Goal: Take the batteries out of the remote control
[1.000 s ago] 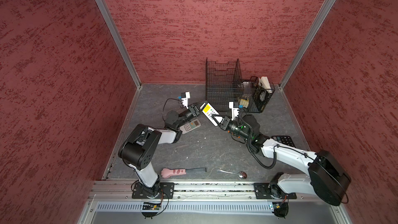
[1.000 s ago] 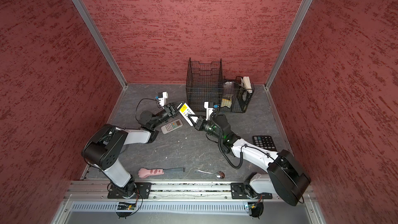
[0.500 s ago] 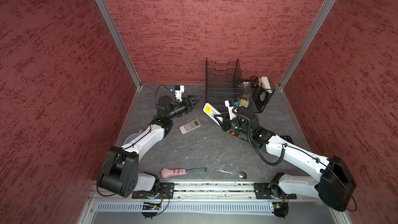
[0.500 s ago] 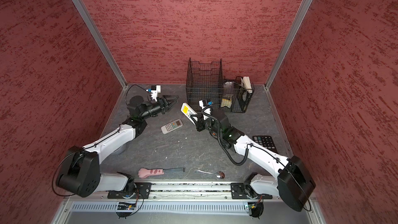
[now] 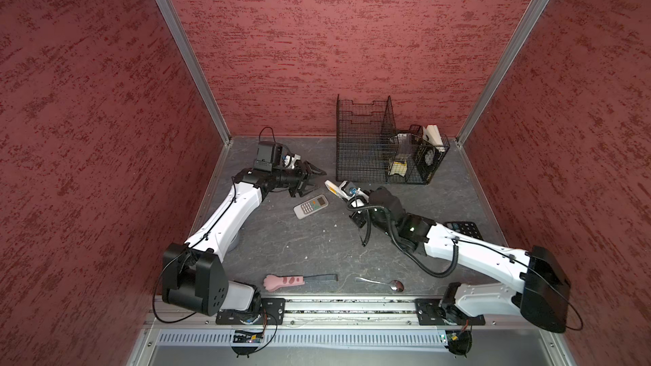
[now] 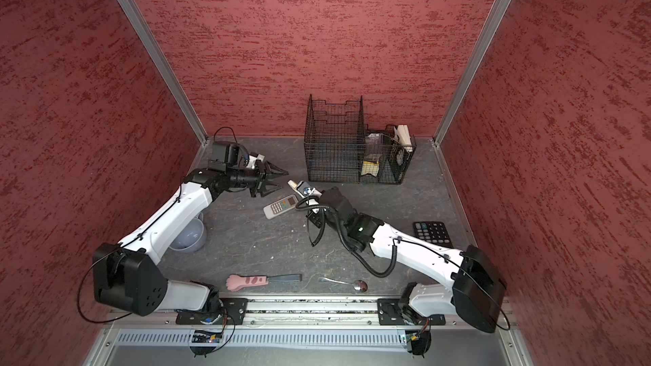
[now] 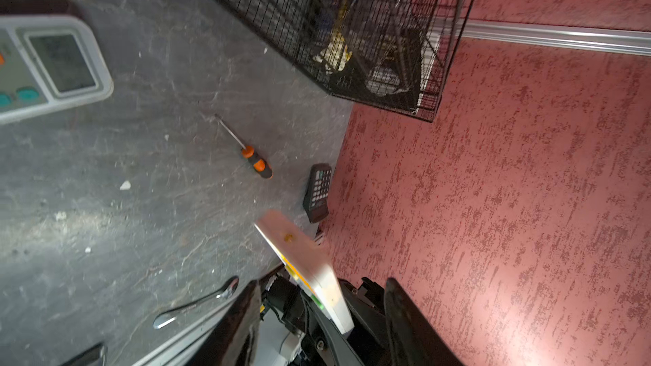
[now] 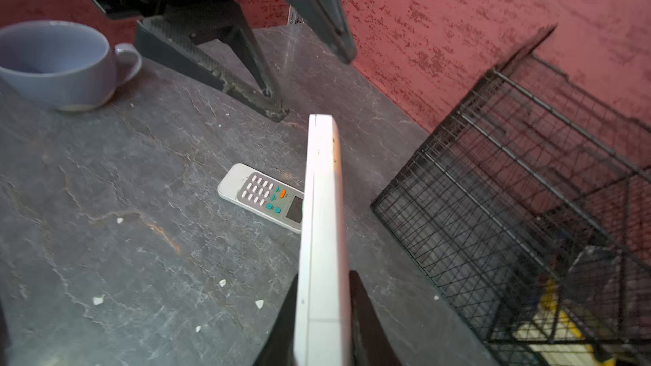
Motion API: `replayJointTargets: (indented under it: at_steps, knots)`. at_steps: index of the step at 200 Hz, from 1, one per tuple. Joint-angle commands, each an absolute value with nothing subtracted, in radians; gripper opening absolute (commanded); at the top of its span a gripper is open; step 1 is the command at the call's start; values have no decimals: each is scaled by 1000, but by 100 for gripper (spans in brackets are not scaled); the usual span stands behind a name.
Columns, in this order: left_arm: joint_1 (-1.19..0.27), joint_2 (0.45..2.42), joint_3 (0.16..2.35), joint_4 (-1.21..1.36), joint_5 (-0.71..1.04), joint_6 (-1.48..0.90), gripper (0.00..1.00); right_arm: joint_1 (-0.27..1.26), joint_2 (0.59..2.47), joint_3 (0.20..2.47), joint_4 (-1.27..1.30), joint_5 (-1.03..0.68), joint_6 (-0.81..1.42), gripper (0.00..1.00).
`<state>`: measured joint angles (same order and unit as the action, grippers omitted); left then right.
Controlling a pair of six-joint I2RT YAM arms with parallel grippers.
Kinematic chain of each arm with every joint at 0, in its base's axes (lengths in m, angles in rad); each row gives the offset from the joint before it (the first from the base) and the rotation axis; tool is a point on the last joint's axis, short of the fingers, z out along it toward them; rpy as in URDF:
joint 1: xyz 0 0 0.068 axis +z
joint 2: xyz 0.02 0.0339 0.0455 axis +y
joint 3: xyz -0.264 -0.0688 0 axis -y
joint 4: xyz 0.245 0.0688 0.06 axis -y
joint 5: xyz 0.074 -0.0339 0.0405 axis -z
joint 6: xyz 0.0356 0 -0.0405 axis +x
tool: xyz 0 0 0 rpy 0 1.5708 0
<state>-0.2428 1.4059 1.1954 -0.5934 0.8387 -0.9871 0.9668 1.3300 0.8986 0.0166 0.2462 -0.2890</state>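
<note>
My right gripper [image 8: 324, 285] is shut on one end of a slim white remote control [image 8: 322, 205] and holds it edge-up above the table. In both top views that remote control [image 5: 333, 186] [image 6: 294, 184] sticks out toward the back left, showing a yellow label. My left gripper [image 5: 317, 181] [image 6: 281, 181] hovers just left of its free end, open, with nothing between its fingers [image 7: 243, 315]. In the left wrist view the remote control [image 7: 303, 262] sits a little beyond the jaws. The batteries are hidden.
A second, grey-faced remote [image 5: 311, 206] [image 8: 262, 197] lies flat below both grippers. A black wire basket [image 5: 373, 142] stands behind. Also on the table are a screwdriver [image 7: 255, 161], calculator [image 5: 463, 228], spoon [image 5: 382, 282], pink paw-handled tool [image 5: 285, 280] and lavender cup [image 8: 53, 61].
The left gripper's jaws have spread apart and its arm has stretched out from a folded pose. The right gripper has tilted and lowered the white remote a little.
</note>
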Motion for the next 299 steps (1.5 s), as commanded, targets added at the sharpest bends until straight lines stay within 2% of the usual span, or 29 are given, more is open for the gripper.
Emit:
replayJointTargets:
  at_steps: [1, 75, 147, 188, 236, 256, 273, 285, 299]
  knots:
    - [-257, 1424, 1213, -735, 876, -977, 56, 1020, 1361, 943, 21, 372, -420, 6]
    - [-297, 1467, 1208, -836, 835, -943, 52, 1115, 1420, 998, 64, 475, -506, 5]
    - [-291, 1484, 1214, -810, 854, -925, 37, 1129, 1376, 979, 92, 476, -505, 6]
    - [-293, 1485, 1210, -804, 866, -918, 16, 1129, 1366, 979, 101, 462, -497, 6]
    - [-293, 1486, 1213, -801, 864, -902, 2, 1130, 1361, 976, 111, 465, -510, 10]
    - [-293, 1486, 1218, -798, 862, -891, 0, 1131, 1357, 973, 116, 465, -515, 16]
    - [-293, 1484, 1222, -795, 862, -879, 0, 1131, 1350, 973, 118, 471, -511, 26]
    - [-291, 1481, 1220, -782, 864, -876, 0, 1131, 1343, 966, 118, 478, -509, 37]
    - [-280, 1472, 1208, -748, 875, -885, 0, 1132, 1331, 958, 112, 486, -504, 56]
